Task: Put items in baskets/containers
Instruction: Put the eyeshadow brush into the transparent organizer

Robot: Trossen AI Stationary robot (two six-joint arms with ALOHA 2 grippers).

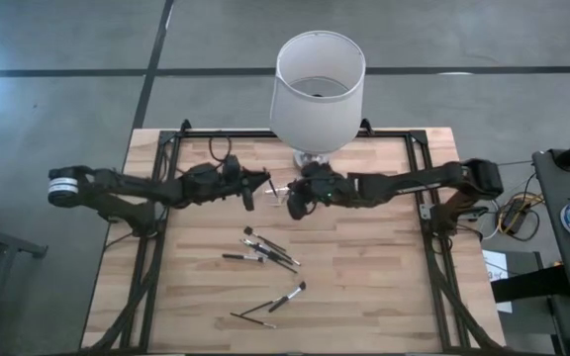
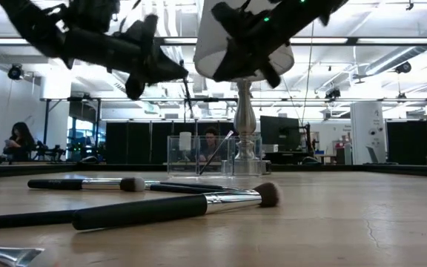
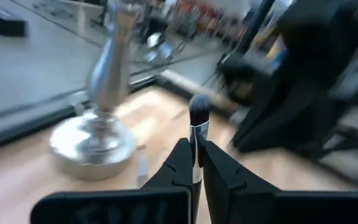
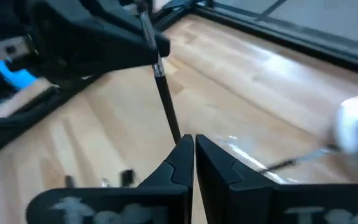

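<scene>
Several dark brushes (image 1: 268, 249) lie flat on the wood near the table's middle and near edge; in the low view the closest one (image 2: 173, 208) lies on its side. The clear holder (image 2: 199, 154) stands in front of the lamp's base with one brush leaning inside it. My left gripper (image 1: 249, 190) hovers just left of the holder, shut on a brush (image 3: 198, 118). My right gripper (image 1: 294, 204) hovers just right of it, shut and empty. Both are above the table. My left gripper pinches a brush between its two fingers at the metal band (image 3: 197, 138) below the dark bristle head. The head sticks out past the fingertips and the brush is lifted clear. My right gripper holds nothing between its fingertips. The dark handle hangs down from my left gripper's fingers, clear of the wood.
A big white lampshade (image 1: 317, 87) on a silver base (image 3: 95, 144) stands at the far middle, right behind both grippers. Black frame rails (image 1: 156, 198) run along the table's left and right sides. Bare wood (image 1: 384, 287) lies to the near right.
</scene>
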